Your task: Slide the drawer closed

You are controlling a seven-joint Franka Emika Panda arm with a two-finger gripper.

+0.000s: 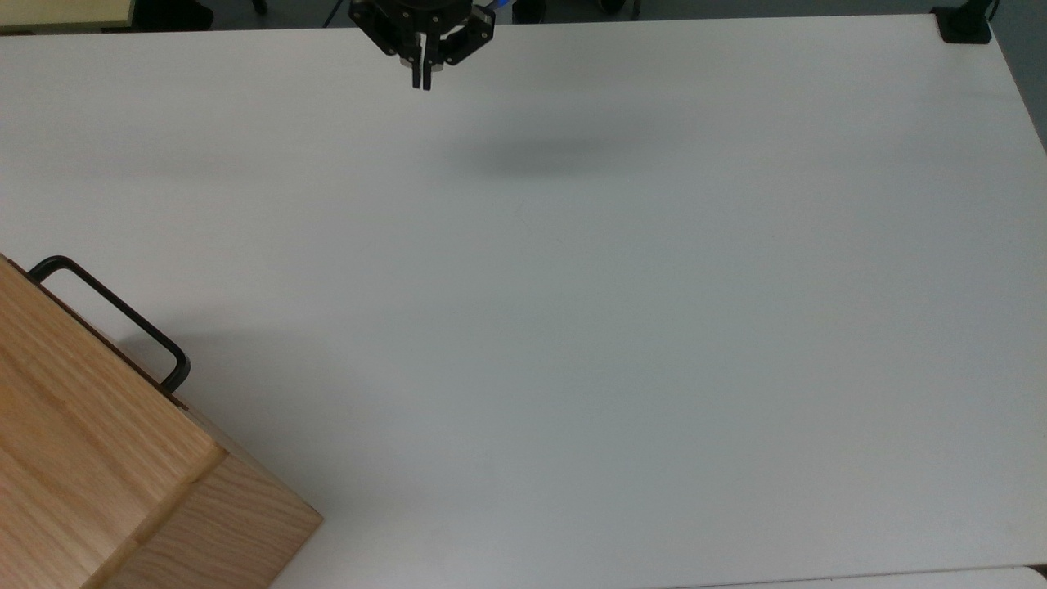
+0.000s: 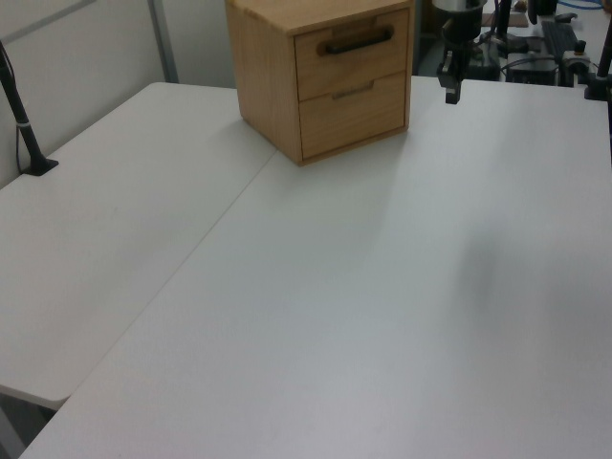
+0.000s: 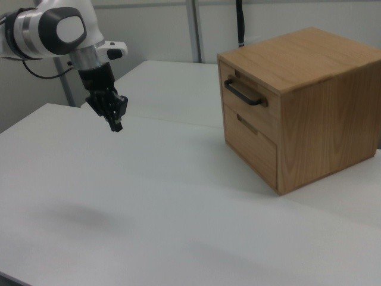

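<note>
Drawer [image 3: 250, 101], the upper of 2 in the oak cabinet [image 3: 321, 101], sat flush with the cabinet face, its black handle [image 3: 243, 92] standing proud of the front panel, so the closing appeared already done. The cabinet stood at the top view's lower left corner of the white table [image 1: 622, 311], and at the far end of it in the left view.

The gripper [image 1: 422, 78] hung above the table well apart from the cabinet, near the top view's upper edge, fingers pointing down and drawn narrow with only a sliver of gap between them, holding nothing. From the gripper the drawer lay toward the top view's lower left; in the right view it lay to the right, across bare tabletop.

The handle's long axis ran level along the drawer front, and the drawer's travel ran straight into the cabinet, at right angles to that front. Any further push would have to come along that line.
</note>
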